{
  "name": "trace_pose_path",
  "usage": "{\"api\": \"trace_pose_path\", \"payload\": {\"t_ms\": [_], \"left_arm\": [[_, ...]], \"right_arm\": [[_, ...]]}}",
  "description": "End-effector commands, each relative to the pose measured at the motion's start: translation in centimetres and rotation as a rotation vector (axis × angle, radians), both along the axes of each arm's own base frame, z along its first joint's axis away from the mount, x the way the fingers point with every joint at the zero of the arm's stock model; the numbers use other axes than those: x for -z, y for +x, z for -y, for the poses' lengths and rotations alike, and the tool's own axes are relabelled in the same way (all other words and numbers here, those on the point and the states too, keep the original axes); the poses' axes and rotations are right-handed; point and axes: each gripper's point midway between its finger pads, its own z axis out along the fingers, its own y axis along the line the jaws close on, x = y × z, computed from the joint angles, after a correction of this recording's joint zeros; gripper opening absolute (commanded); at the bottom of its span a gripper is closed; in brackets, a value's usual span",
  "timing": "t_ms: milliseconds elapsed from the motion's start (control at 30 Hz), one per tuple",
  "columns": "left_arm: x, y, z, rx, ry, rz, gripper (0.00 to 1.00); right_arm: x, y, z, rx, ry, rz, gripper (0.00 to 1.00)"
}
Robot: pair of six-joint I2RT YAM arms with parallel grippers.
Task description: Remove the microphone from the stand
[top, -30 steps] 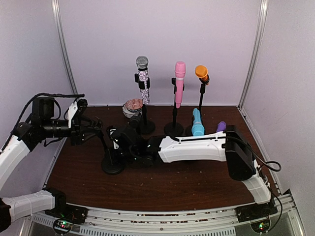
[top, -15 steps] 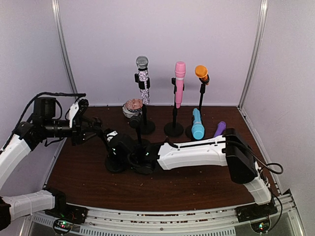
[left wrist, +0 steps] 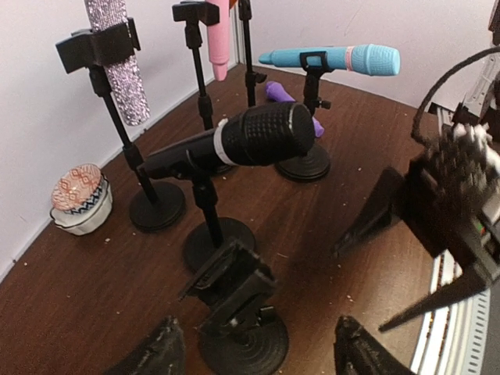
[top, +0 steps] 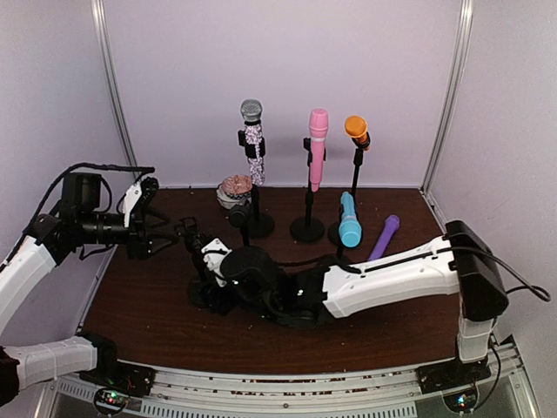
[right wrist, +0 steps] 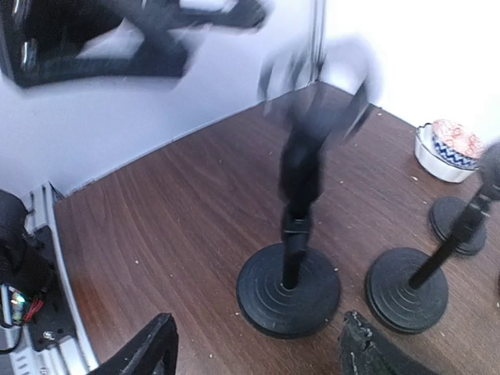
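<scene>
Several microphones sit clipped in stands: glitter silver point(top: 251, 139), pink point(top: 318, 144), orange point(top: 356, 129), blue point(top: 349, 219) and black point(left wrist: 258, 137). A purple microphone point(top: 384, 235) lies flat on the table. At front left stands an empty stand point(top: 200, 290) with a bare clip point(left wrist: 233, 283). My left gripper point(top: 164, 235) hovers just left of that clip, open, holding nothing point(left wrist: 258, 359). From the right, my right gripper point(top: 207, 277) hovers above the same stand's base point(right wrist: 289, 291), open and empty point(right wrist: 258, 355); its body is blurred in the left wrist view point(left wrist: 437, 226).
A small patterned bowl point(top: 234, 190) sits at the back left by the wall. Round stand bases point(right wrist: 406, 289) crowd the table's middle. The right arm point(top: 383, 274) lies stretched across the table's centre. Side walls and corner posts point(top: 111, 87) close in the workspace.
My right gripper has gone from shut to open and the arm has risen a little by the empty stand. The left gripper has widened.
</scene>
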Motion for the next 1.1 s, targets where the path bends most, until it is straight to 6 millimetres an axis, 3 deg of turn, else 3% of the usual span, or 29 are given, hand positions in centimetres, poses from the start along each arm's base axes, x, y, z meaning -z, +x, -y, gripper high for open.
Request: {"api": "trace_pose_path", "payload": {"t_ms": [0, 100, 233, 400, 500, 767, 1067], "left_arm": [[-0.8, -1.7, 0.0, 0.057, 0.008, -0.006, 0.73], [-0.6, -2.2, -0.1, 0.052, 0.009, -0.003, 0.76], [0.1, -2.1, -0.1, 0.057, 0.015, -0.019, 0.76], [1.5, 0.4, 0.2, 0.030, 0.040, -0.044, 0.76], [1.9, 2.0, 0.8, 0.018, 0.043, -0.047, 0.82], [5.2, 4.0, 1.6, 0.006, 0.091, -0.056, 0.80], [7.8, 5.4, 2.3, 0.021, 0.093, -0.096, 0.73]], "right_arm": [[-4.8, 0.7, 3.6, 0.047, 0.193, -0.033, 0.70], [-4.7, 1.4, 5.3, 0.069, 0.233, -0.081, 0.68], [-5.5, 1.3, 6.0, 0.069, 0.257, -0.099, 0.66], [-7.3, 1.1, 7.6, 0.091, 0.283, -0.089, 0.65], [-9.4, 0.9, 9.2, 0.112, 0.305, -0.064, 0.65], [-14.2, 0.5, 12.3, 0.146, 0.345, -0.004, 0.63], [-15.9, 0.7, 14.0, 0.190, 0.355, 0.021, 0.56]]}}
